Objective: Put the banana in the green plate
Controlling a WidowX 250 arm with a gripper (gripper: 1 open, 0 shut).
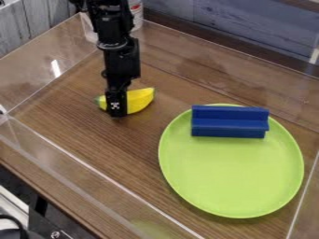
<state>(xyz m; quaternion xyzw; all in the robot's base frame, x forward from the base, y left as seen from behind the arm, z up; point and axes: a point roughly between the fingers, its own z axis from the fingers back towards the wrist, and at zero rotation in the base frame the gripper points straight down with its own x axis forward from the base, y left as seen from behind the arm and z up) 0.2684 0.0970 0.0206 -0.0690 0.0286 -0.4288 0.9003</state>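
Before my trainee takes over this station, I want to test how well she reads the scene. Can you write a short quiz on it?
1. True or false: the banana already lies on the plate.
2. What lies on the plate now? A) a blue block B) a banana C) nothing
3. Fill in: the gripper is shut on the ______.

Key
1. False: it lies on the table, left of the plate.
2. A: the block sits on the plate's far part.
3. banana: the gripper points down, closed on the banana's left end.
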